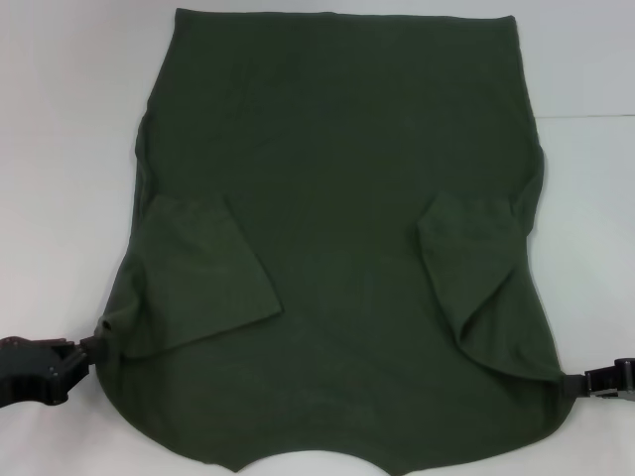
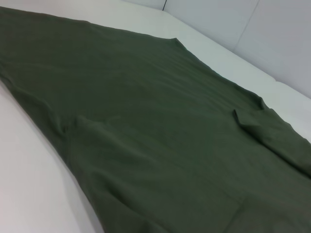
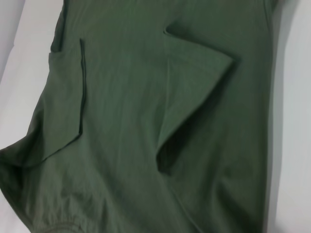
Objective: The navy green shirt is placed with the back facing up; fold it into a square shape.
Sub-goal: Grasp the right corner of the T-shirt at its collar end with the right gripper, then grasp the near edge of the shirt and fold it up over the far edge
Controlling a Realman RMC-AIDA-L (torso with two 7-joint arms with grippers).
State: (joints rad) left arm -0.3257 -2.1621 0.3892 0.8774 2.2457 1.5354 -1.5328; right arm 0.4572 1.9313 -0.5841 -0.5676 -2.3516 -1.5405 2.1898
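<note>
The navy green shirt (image 1: pixel 337 198) lies spread flat on the white table, its hem at the far side and its collar end at the near edge. Both short sleeves are folded inward onto the body: the left sleeve (image 1: pixel 198 268) and the right sleeve (image 1: pixel 476 258). My left gripper (image 1: pixel 97 344) is at the shirt's near-left shoulder corner, shut on the bunched fabric there. At the near-right shoulder corner my right gripper (image 1: pixel 573 385) is closing on the fabric's edge. The wrist views show only the shirt (image 2: pixel 146 121) (image 3: pixel 126 121), not the fingers.
The white table (image 1: pixel 60 149) shows bare on both sides of the shirt. A low white wall (image 2: pixel 272 39) runs along the table's far side in the left wrist view. The shirt's near edge runs along the bottom of the head view.
</note>
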